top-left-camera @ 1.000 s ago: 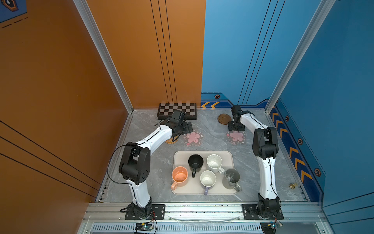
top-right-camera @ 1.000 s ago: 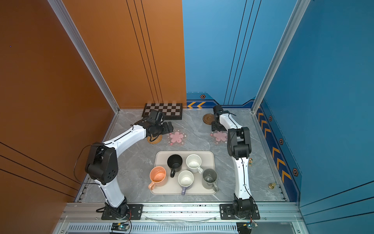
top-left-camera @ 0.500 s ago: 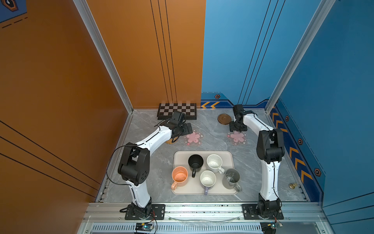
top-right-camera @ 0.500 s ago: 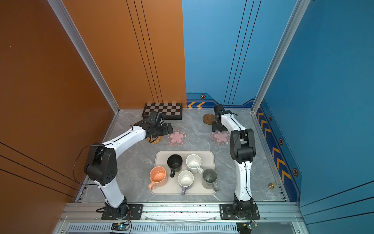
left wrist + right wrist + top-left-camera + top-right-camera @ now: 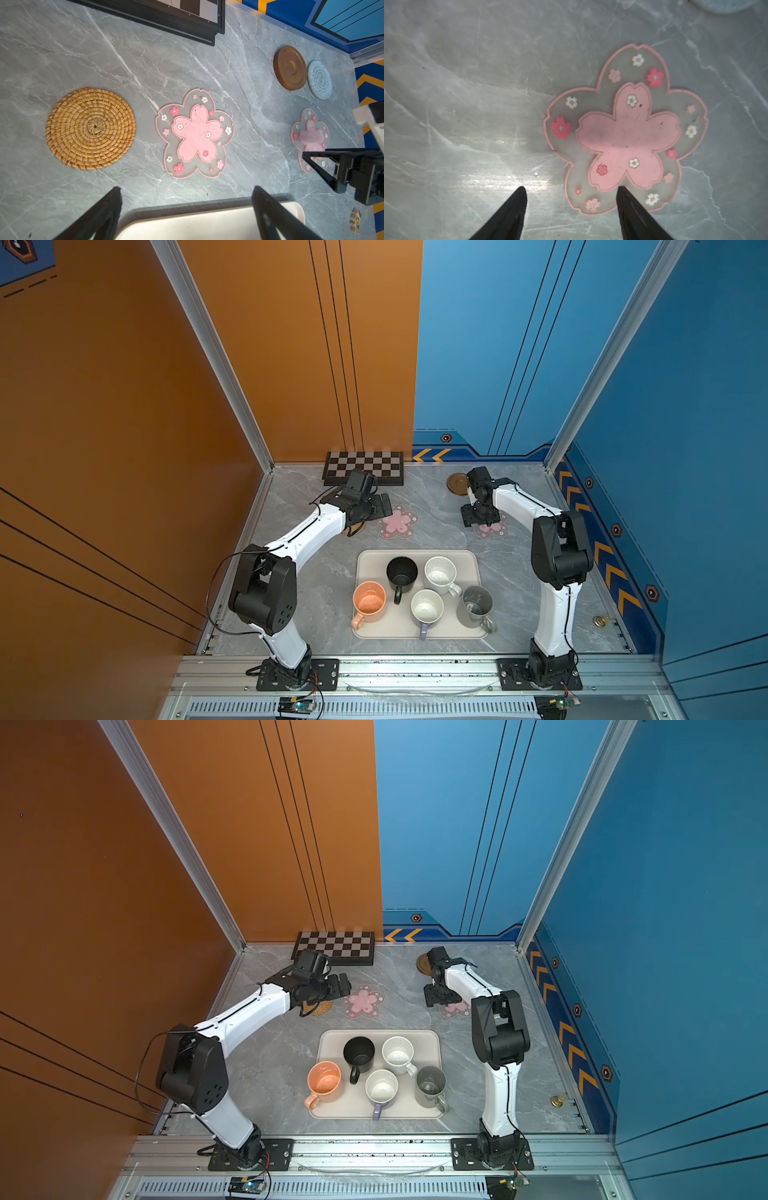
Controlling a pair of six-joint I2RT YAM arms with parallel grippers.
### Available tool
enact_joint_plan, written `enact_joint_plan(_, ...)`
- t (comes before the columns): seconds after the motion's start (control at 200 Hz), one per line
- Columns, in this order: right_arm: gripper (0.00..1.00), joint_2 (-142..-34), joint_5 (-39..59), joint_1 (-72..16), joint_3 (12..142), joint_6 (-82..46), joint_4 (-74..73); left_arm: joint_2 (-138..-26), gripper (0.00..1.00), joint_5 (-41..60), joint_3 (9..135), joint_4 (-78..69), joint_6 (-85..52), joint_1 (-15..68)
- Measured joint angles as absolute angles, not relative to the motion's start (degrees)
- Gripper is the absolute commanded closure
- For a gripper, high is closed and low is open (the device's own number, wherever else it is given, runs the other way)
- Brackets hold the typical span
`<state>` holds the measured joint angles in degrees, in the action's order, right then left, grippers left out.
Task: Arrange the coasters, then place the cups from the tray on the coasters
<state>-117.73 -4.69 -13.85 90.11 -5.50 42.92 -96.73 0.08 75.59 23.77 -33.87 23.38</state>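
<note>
Right-hand blossom coaster first: flat on the counter, beyond the tray; right gripper up a little and back towards the tray, still low beside it, after hanging nearer the brown wooden coaster half a second ago; jaws apart, nothing between them, one fingertip over a petal edge; looks like lining up a nudge or a pick, not a finished placement. Further out: grey-blue coaster right beside the brown one by the far wall, well off the row of rattan coaster and other blossom coaster; probably still to be pulled in. Left gripper wide open, empty, eased slightly back from that blossom. All five cups unmoved on the tray; cup placing not yet begun.
</note>
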Motion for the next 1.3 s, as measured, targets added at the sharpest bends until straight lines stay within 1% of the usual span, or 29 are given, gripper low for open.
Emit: enact_joint_plan(1.301, 0.32, -120.14, -4.75, -10.33, 88.47, -5.52, 42.26, -95.57, 0.02, -0.6, 74.04, 23.77, -33.91, 23.38)
